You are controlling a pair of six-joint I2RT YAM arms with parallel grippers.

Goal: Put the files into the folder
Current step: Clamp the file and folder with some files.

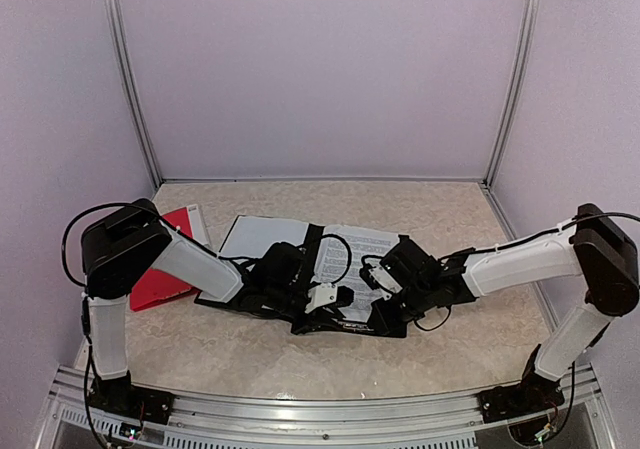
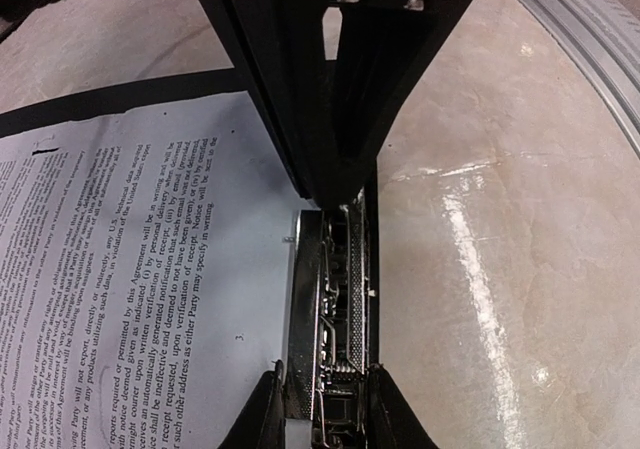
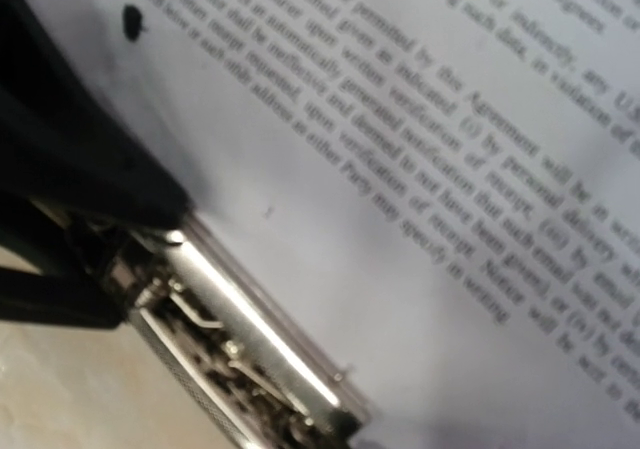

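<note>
**A:** What's lying far left?
**B:** A red item (image 1: 165, 264) is lying flat on the tabletop (image 1: 450, 209), partly under the left arm (image 1: 195, 264). I can't tell what it is.

**A:** And the folder?
**B:** The black folder (image 2: 100, 104) is lying open mid-tabletop, just right of the red item.

**A:** Files?
**B:** The files are resting on the open folder. A blank sheet (image 1: 265, 234) is showing on the left half and a printed sheet (image 1: 365, 254) on the right. The text is stopping short of the clip (image 2: 330, 299).

**A:** How is the left tool doing?
**B:** The left tool (image 2: 326, 414) is sitting at the folder's edge with bare tabletop beside it. Its fingers (image 2: 262, 414) are hugging both sides of the metal clip and look clamped on it. A black part is standing over the clip's far end, and I can't identify it.

**A:** Right tool?
**B:** The right tool (image 1: 383, 287) is sitting over the printed sheet, just right of the left tool, with its jaws together. Its wrist cam is showing the clip and the text close up and blurred.
</note>
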